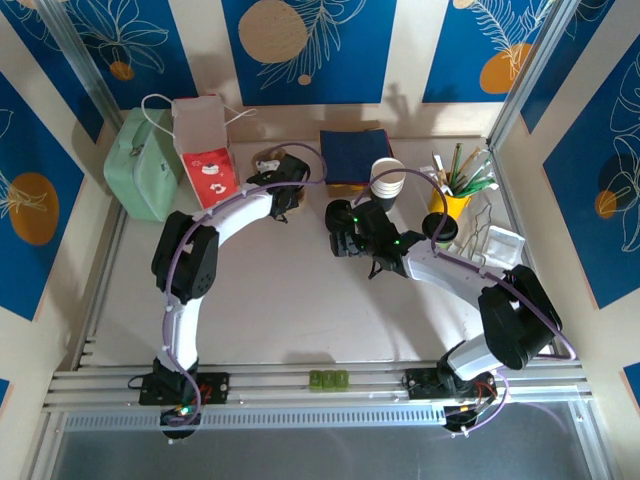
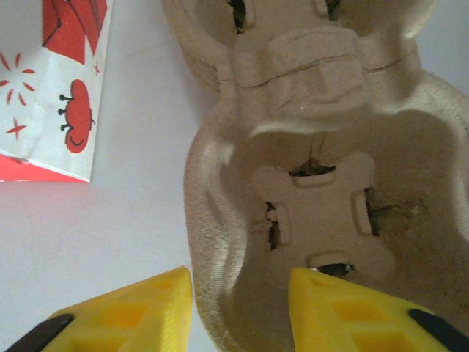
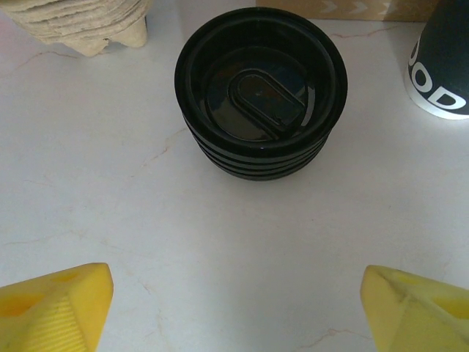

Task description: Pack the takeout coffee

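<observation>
My left gripper [image 2: 242, 282] stands over the moulded pulp cup carrier [image 2: 322, 183], one yellow finger outside its left wall and the other inside a cup well. The jaws are part open, with a clear gap still showing between the fingers. From above, that gripper [image 1: 280, 175] is at the carrier [image 1: 266, 160] near the back. My right gripper [image 3: 238, 301] is wide open, low over the table, facing a stack of black round lids [image 3: 260, 95] with nothing between its fingers. A dark paper cup [image 3: 440, 66] stands right of the lids. The takeout coffee, as a lidded cup, is out of view.
A white and red paper bag [image 1: 205, 150] and a green case [image 1: 140, 165] stand at the back left. Dark blue napkins [image 1: 355, 155], a stack of dark cups [image 1: 388, 180] and a yellow cup of sticks [image 1: 450, 205] are at the back right. More carriers [image 3: 73, 22] lie left of the lids.
</observation>
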